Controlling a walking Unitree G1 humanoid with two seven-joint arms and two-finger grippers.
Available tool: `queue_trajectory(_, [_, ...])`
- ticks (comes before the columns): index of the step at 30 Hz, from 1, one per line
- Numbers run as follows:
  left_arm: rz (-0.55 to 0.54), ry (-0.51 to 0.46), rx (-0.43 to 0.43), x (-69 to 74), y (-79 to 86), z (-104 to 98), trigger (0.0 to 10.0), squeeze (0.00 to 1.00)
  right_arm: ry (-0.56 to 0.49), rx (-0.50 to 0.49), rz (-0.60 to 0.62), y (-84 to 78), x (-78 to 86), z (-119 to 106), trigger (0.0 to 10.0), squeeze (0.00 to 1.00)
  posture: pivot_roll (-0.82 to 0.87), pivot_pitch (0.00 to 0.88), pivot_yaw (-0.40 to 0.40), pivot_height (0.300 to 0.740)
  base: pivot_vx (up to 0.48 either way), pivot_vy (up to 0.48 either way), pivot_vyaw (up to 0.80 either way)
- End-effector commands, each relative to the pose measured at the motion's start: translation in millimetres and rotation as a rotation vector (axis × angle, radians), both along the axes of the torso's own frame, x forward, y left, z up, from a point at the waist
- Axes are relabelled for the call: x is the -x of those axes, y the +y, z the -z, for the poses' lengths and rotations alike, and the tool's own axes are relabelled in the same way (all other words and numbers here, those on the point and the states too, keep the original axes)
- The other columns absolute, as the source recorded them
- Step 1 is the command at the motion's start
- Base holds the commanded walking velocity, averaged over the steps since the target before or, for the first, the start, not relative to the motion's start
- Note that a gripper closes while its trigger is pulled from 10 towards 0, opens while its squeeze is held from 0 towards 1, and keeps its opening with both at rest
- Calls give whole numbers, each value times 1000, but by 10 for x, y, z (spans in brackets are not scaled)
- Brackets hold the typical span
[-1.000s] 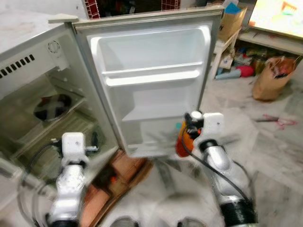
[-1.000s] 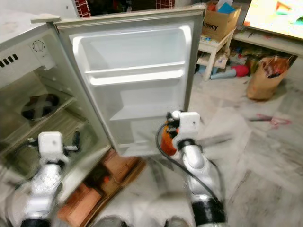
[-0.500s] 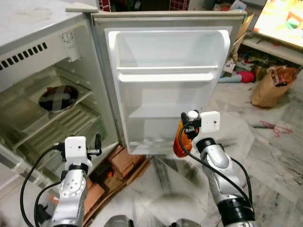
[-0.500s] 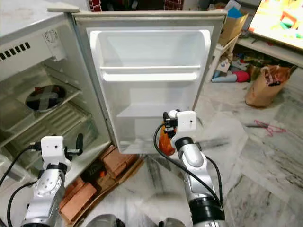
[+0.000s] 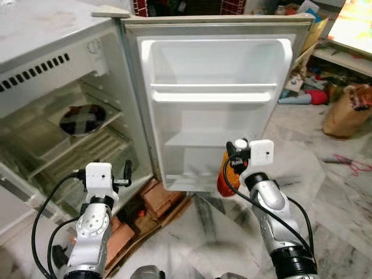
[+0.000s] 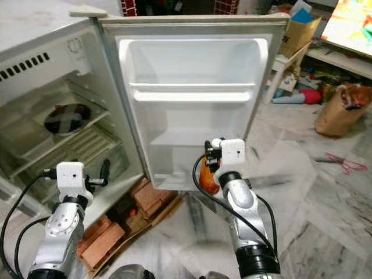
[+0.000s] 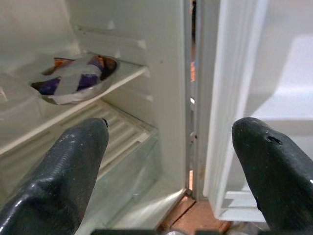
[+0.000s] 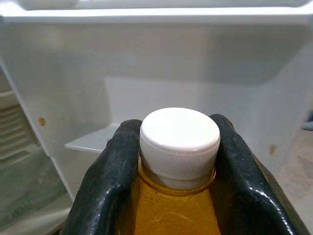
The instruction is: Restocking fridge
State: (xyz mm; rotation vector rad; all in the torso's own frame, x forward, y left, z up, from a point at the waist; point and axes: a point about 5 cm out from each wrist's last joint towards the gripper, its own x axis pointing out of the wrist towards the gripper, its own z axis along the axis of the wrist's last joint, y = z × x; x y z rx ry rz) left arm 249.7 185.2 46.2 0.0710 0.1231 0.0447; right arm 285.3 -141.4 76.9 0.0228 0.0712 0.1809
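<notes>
My right gripper is shut on an orange bottle with a white cap, gripping it at the neck. The bottle hangs just in front of the lower shelf of the open fridge door. My left gripper is open, with nothing between its fingers, low in front of the open fridge body. Inside, a metal bowl holding purple packets sits on a shelf. The door's shelves are white and bare.
Bricks lie on the floor under the fridge's front corner. A brown paper bag, a low shelf with clutter and a red hanger are to the right on the marble floor.
The view has shifted, so the fridge sits further right in the picture and the blur is gone. Both grippers hold much the same pose, the right still on the bottle.
</notes>
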Motion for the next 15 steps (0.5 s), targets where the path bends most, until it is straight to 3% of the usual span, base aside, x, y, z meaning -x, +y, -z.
queue_trajectory(1, [9,-5,-4,-11,6,-16,10000,0,-44,-9,-4,4,-21,-90,10000,0,-8,0,2,740,277,266,0])
queue_trajectory(12, [29,2,0,0,-31,-3,10000,0,-53,-5,9,-18,-51,-116,10000,0,-9,0,5,740,281,263,0])
queue_trajectory(15, [45,14,4,7,-73,21,10000,0,-54,11,36,-52,-50,-113,10000,0,-14,0,9,740,263,0,0])
